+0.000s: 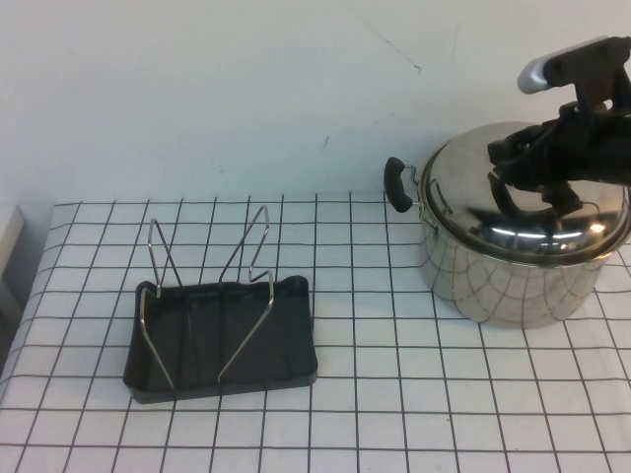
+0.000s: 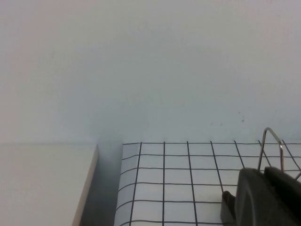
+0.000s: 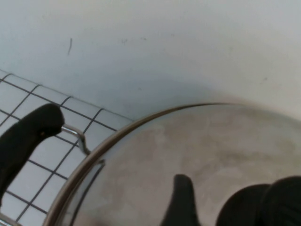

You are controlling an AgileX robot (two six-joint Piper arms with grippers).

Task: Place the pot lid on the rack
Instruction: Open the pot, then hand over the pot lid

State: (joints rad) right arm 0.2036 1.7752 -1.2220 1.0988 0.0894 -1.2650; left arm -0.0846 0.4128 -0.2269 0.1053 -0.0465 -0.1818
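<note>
While the pot lid point(image 1: 523, 212) sits closed on the steel pot point(image 1: 513, 281) at the far right of the table, the right gripper point(image 1: 537, 182) hangs directly over its dome, right where the black knob should be; the knob itself is hidden behind the gripper's dark body in the high view. In the right wrist view the lid's point(image 3: 197, 165) shiny curve fills the lower part of the picture, with one dark fingertip point(image 3: 181, 197) standing just above the steel and a dark rounded mass beside it that may be the knob, though that cannot be told for sure. The fingers appear to be parted and nothing is lifted, so the lid counts as not yet gripped. The rack point(image 1: 222, 340) lies well to the left of the pot, nearer the robot, its two wire loops point(image 1: 246, 286) upright over the black tray. Any carry therefore runs leftward from the right arm's side. The left gripper point(image 2: 265, 197) is parked at the left edge of the table with its jaws together, holding nothing. A white cloth with a black grid point(image 1: 394, 394) covers the table, and a plain pale wall point(image 1: 246, 89) closes the scene behind.
</note>
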